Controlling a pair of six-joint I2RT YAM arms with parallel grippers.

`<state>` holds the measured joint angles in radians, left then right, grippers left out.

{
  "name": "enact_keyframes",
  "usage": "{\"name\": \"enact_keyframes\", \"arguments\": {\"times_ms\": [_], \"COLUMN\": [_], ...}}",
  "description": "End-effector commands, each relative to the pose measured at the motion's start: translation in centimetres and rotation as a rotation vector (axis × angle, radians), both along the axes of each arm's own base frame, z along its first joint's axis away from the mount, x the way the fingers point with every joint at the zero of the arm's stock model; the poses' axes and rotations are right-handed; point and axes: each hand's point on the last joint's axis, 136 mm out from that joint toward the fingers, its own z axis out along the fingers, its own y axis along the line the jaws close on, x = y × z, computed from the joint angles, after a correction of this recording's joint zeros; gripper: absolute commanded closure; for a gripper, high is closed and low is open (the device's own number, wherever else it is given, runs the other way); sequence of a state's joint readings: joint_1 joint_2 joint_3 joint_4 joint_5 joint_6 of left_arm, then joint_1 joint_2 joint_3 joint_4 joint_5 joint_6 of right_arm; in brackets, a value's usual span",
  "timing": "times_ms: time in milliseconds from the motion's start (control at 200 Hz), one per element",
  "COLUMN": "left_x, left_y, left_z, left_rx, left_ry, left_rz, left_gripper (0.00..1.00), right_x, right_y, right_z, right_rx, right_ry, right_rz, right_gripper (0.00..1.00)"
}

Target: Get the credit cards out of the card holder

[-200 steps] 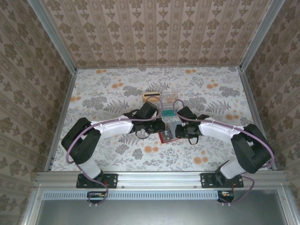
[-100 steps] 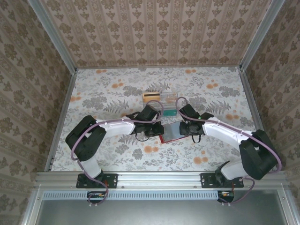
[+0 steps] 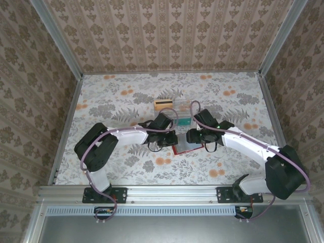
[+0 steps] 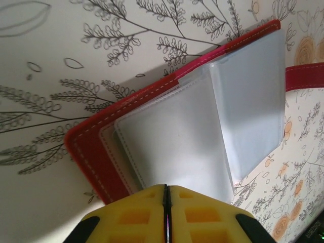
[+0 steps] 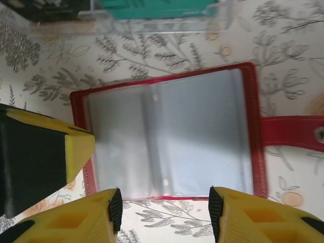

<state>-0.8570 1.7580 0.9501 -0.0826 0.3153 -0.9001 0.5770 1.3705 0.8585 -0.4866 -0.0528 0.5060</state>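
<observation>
Seen from above. Left arm: up from its base at the lower left, elbow folded back, forearm stretched low toward the middle of the desk. Right arm: mirrored from the lower right, elbow pushed far out to the right, forearm running long and low toward the same spot. Wrists almost facing each other, near but apart.

Between them, lying open and flat on the desk: the card holder, with a red rim, a pale grey inside with clear sleeves, and a red closing tab sticking out sideways. Just beyond it, a clear tray with a teal thing inside. In the far left part of the tray: a tan card with a dark stripe.

Compared with a second ago: right elbow further out to the right, forearm more stretched, wrist nearer the tray. Left elbow shifted slightly toward the centre. Card holder spread wider, more of its pale inside showing.

Left jaws: nearly together with a slight gap, at the near edge of the card holder's sleeves. Impossible to tell whether a sleeve is pinched. Right jaws: parted by a moderate gap, narrower than the card holder's long side, with nothing between them. Poised at one long edge of the card holder; contact unclear.
</observation>
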Motion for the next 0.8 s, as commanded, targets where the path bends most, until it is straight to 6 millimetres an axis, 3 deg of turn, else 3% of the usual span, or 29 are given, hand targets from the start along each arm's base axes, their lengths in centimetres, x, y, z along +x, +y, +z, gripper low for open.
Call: {"name": "enact_keyframes", "arguments": {"times_ms": [0,255,795], "left_x": [0.4,0.3,0.0], "left_y": [2.3,5.4,6.0], "left_z": [0.7,1.1,1.2], "left_rx": [0.036,0.052,0.042], "left_ry": [-0.031,-0.046,-0.048], "left_rz": [0.055,0.143,0.152], "left_gripper": [0.90,0.89,0.88], "right_x": [0.1,-0.2,-0.9], "right_y": [2.6,4.3,4.9], "right_z": [0.0,-2.6,-6.6], "right_rx": [0.012,-0.107,-0.251], "right_ry": [0.027,0.113,0.196], "right_rz": [0.099,0.168,0.241], "right_gripper": [0.48,0.46,0.38]}}
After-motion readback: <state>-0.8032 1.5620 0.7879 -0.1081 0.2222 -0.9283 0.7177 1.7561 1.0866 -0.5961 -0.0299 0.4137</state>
